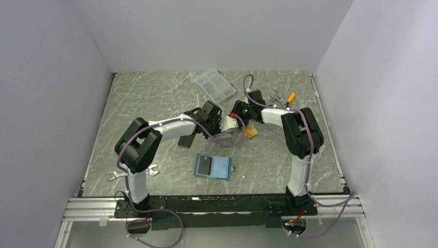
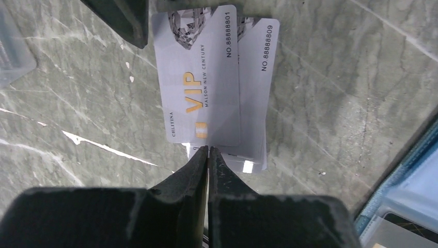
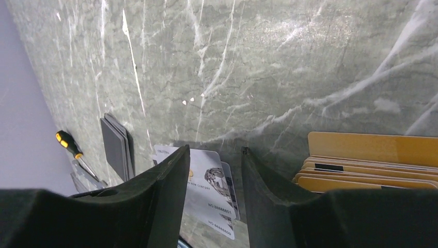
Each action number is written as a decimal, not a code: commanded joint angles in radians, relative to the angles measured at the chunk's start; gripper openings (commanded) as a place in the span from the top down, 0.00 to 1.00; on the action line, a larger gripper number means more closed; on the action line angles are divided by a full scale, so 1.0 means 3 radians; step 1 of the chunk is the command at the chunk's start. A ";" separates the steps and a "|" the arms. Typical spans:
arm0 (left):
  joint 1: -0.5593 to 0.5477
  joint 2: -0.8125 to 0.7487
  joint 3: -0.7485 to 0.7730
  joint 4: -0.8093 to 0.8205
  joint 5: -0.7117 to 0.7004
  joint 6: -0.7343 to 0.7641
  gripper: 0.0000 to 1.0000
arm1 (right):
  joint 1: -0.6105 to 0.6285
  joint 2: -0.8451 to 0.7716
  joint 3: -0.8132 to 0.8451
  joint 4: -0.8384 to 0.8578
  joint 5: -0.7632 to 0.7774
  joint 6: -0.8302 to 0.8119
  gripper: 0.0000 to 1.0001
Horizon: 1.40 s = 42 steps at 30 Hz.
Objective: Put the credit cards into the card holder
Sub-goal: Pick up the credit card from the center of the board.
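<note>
At least three silver-grey credit cards (image 2: 199, 82) printed "VIP" lie overlapped on the marble table. My left gripper (image 2: 208, 150) is shut, its tips at the near edge of the top card, with nothing seen between them. My right gripper (image 3: 214, 155) is open above the same silver cards (image 3: 209, 194), one finger on each side. A fanned stack of orange-gold credit cards (image 3: 361, 165) lies just right of it. The teal card holder (image 1: 213, 166) lies open in front of both arms, with a dark card in its left half. Its corner (image 2: 413, 196) shows in the left wrist view.
A clear compartment box (image 1: 214, 85) sits at the back centre. A screwdriver (image 1: 290, 97) and pliers lie near the right arm. A wrench (image 1: 116, 174) lies by the left arm's base.
</note>
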 commanded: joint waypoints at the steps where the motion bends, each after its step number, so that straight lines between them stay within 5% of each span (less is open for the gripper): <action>1: -0.0005 0.0057 0.0054 0.0155 -0.0097 0.0103 0.91 | -0.0012 -0.0042 -0.0183 0.0104 -0.0082 0.0066 0.57; 20: -0.0131 0.0150 -0.0028 0.0068 -0.0189 0.0315 0.94 | -0.0036 -0.0166 -0.0471 0.0513 -0.0266 0.0316 0.68; 42: -0.0148 0.0084 -0.0085 0.0062 -0.0280 0.0330 0.95 | -0.0007 -0.0496 -0.0473 0.0314 -0.0128 0.0189 0.89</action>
